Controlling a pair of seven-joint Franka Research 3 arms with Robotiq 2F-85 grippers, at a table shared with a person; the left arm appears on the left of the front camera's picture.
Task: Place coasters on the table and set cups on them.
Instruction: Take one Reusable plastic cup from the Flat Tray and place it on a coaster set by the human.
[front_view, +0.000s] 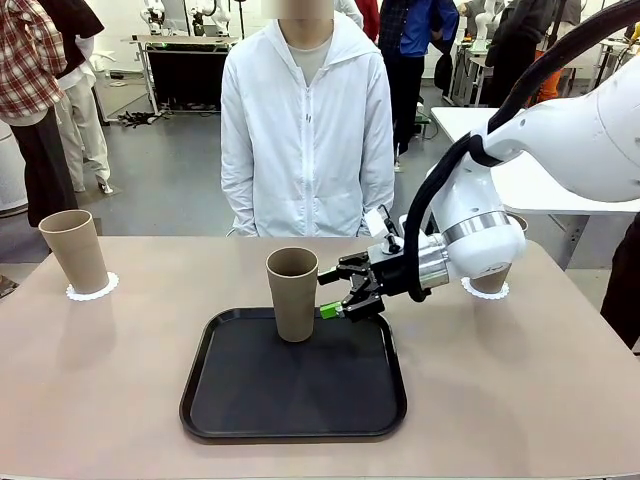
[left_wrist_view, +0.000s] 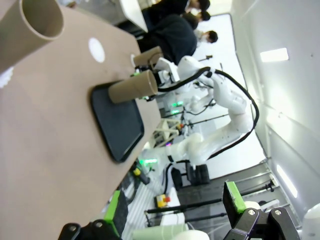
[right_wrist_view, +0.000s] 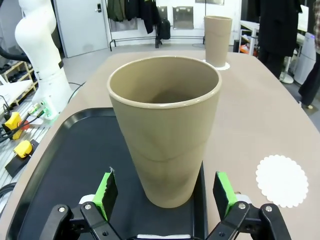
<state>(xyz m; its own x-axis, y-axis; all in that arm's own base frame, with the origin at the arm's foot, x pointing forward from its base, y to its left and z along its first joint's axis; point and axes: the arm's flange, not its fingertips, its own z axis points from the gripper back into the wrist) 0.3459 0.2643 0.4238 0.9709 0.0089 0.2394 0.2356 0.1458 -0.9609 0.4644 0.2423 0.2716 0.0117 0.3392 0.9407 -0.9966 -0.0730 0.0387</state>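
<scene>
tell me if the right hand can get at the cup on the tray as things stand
Probably yes. The right hand is open, its green pads just short of the tan cup standing upright on the black tray. Nothing lies between the pads and the cup.

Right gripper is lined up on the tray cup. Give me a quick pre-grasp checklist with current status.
1. Right gripper open: ok.
2. Tray cup upright, just ahead of the green pads: ok.
3. Pads touching the cup: not yet.
4. Empty coaster lies free on the table past the black tray: ok.
5. Far-left cup sits on its coaster: ok.
6. Left gripper open, holding nothing: ok.
</scene>
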